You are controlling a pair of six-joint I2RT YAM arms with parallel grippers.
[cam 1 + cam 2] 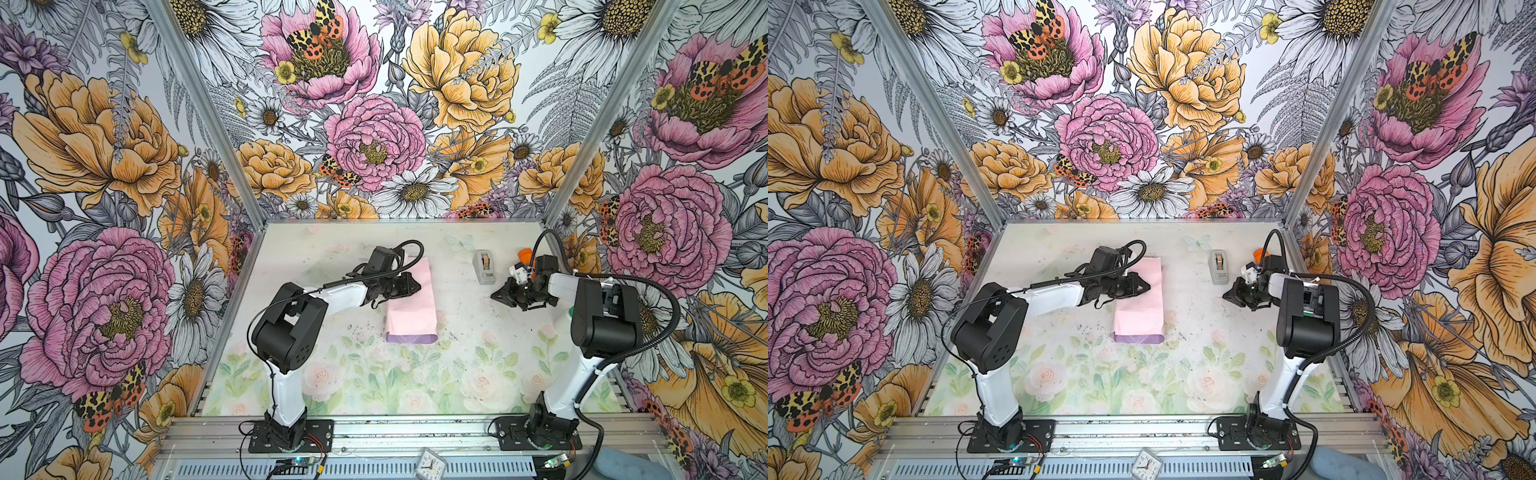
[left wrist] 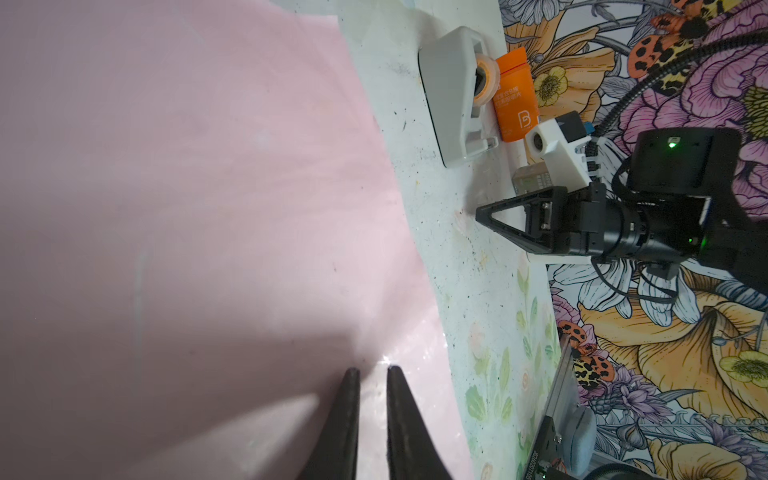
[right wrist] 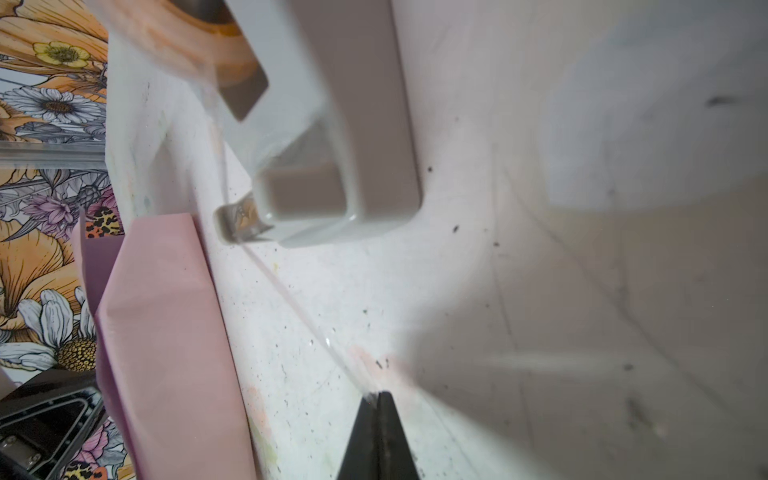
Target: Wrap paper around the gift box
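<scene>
Both top views: high, frontal, looking down on the whole table (image 1: 332, 374). Wrist views: close, both showing the paper (image 2: 166, 208).

Two claws (left claw (image 2: 370, 370), right claw (image 3: 376, 395)), one paper (image 1: 411, 307), one tape dispenser (image 1: 484, 266), one pouch (image 2: 517, 99), one clock (image 1: 432, 463).

The thin pale pink paper sheet (image 2: 208, 208) looks matt and smooth apart from faint creases. The small grey tape dispenser (image 2: 449, 104) is smooth moulded plastic with a soft sheen, the clear tape strip (image 3: 305, 318) running from it is glossy and see-through, and the orange pouch (image 2: 517, 95) beside it has a shiny plastic skin. The white floral-printed tabletop (image 1: 478, 332) is matt, scuffed and flecked with dark specks, and the ribbed frame rail (image 1: 415, 432) at the front is bare brushed metal.
</scene>
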